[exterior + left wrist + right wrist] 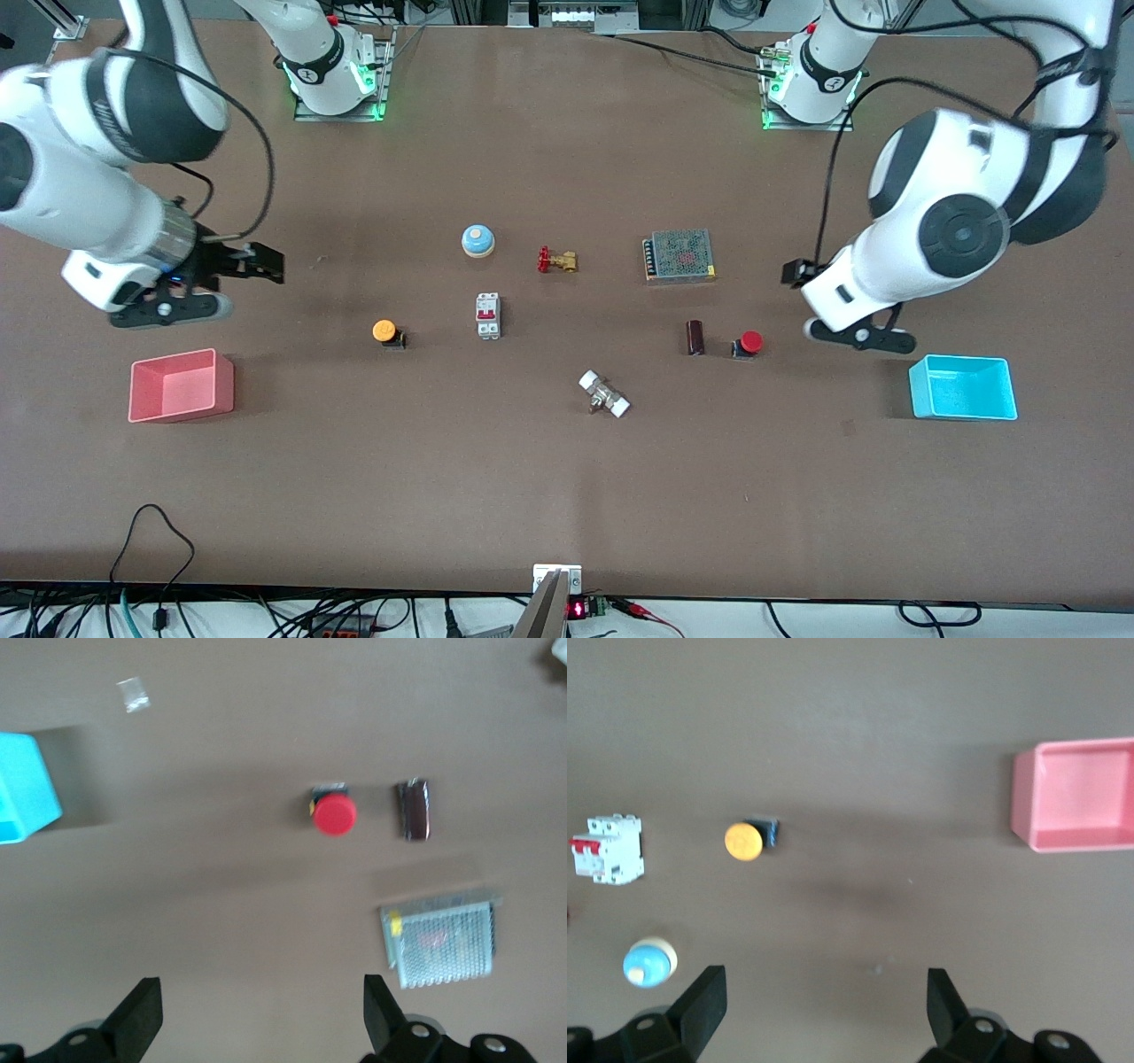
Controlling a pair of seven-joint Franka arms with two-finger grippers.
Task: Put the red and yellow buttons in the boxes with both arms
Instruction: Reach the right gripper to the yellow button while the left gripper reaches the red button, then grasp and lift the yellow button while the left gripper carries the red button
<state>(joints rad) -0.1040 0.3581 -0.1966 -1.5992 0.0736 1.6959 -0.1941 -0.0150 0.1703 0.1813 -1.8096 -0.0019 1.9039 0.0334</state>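
The orange-yellow button point(386, 332) stands on the table toward the right arm's end, and it also shows in the right wrist view point(745, 840). The red button point(749, 343) stands toward the left arm's end and shows in the left wrist view point(334, 812). The pink box point(180, 385) point(1076, 796) and the cyan box point(964, 387) point(22, 788) sit at the two ends of the table, both empty. My right gripper point(260, 264) point(826, 1005) is open and empty, above bare table between the pink box and the yellow button. My left gripper point(793, 272) point(263, 1010) is open and empty, above bare table beside the red button.
A blue dome bell point(477, 240), a brass valve point(557, 260), a white circuit breaker point(488, 315), a mesh-topped power supply point(679, 255), a dark brown cylinder point(695, 338) next to the red button, and a white-ended fitting point(604, 394) lie mid-table.
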